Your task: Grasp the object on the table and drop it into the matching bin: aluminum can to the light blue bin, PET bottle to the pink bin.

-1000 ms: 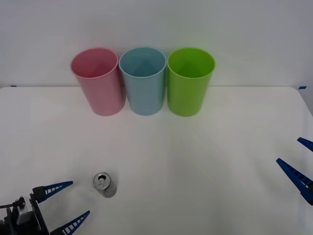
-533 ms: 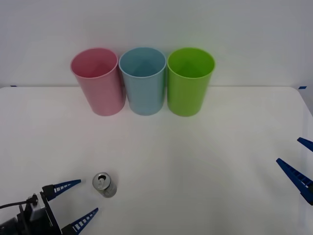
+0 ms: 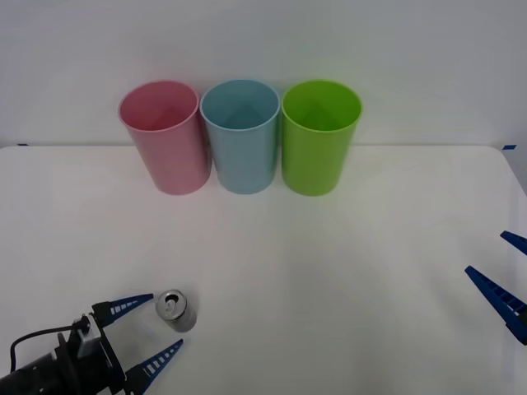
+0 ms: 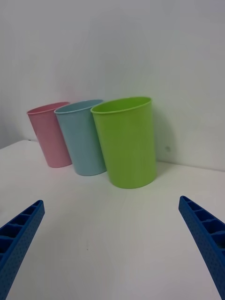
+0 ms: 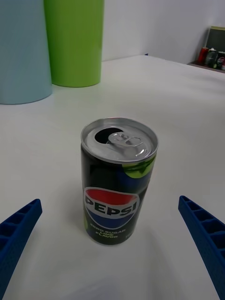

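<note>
A small silver can (image 3: 175, 310) with a dark label stands upright on the white surface (image 3: 329, 271), its pull-tab top opened. The left end effector (image 3: 142, 332) sits low at the near left of the surface, its two blue ribbed fingers (image 3: 123, 305) spread wide apart. The can is just ahead of the fingertips, close to the gap between them but not inside it, and nothing touches it. In the left wrist view the can (image 5: 118, 180) stands centred ahead of the end effector (image 5: 112, 253), with one spread finger (image 5: 18, 234) on either side of it and bare surface (image 5: 178, 122) all around.

Well beyond the left end effector, at the far edge of the surface against a pale wall, three tall cups stand in a tight row: a pink bin (image 3: 164, 136), a light blue bin (image 3: 240, 134) beside it, and a green bin (image 3: 319, 136) next along. All three are upright with open round rims.

The right end effector (image 3: 504, 276) is at the right edge of the surface, well apart from the can, its blue fingers also spread and holding nothing. From its wrist view the green bin (image 4: 127, 140) is nearest ahead of it, then the light blue bin (image 4: 83, 138), then the pink bin (image 4: 50, 136) farthest off.
</note>
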### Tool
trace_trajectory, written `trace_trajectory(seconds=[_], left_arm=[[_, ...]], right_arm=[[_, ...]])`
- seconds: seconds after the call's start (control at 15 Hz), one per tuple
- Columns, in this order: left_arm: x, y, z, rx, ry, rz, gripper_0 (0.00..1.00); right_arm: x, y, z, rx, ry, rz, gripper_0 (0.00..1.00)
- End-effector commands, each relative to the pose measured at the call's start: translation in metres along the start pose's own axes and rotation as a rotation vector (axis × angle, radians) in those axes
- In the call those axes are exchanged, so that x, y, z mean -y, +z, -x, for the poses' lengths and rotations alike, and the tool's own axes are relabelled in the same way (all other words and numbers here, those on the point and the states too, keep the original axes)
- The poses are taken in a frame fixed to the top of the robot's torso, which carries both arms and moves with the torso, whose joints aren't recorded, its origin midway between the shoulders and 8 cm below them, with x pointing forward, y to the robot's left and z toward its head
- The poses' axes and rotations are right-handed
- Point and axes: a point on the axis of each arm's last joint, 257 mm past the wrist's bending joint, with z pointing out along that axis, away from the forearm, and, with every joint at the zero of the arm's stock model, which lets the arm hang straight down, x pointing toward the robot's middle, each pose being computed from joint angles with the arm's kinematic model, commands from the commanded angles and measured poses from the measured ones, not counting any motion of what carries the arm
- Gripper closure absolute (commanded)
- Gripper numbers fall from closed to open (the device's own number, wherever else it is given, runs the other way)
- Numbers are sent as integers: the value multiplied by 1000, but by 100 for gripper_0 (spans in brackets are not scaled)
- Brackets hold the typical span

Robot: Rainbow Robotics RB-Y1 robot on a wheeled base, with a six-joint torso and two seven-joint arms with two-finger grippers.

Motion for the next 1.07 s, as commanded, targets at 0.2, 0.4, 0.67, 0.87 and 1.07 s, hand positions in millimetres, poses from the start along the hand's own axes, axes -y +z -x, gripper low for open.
trace_trajectory(seconds=[0.2,0.4,0.67,0.87,1.07], left_arm=[[5,17,-1,0,14,-1,0],[5,24,-1,0,21,0,0],[2,31,-4,3,42,-2,0],[2,36,-4,8,46,-5,0],[4,39,-3,16,47,-2,0]], right_arm=[[0,0,0,0,0,0,0],[0,0,0,0,0,0,0],[0,0,0,0,0,0,0],[0,0,0,0,0,0,0],[0,0,0,0,0,0,0]])
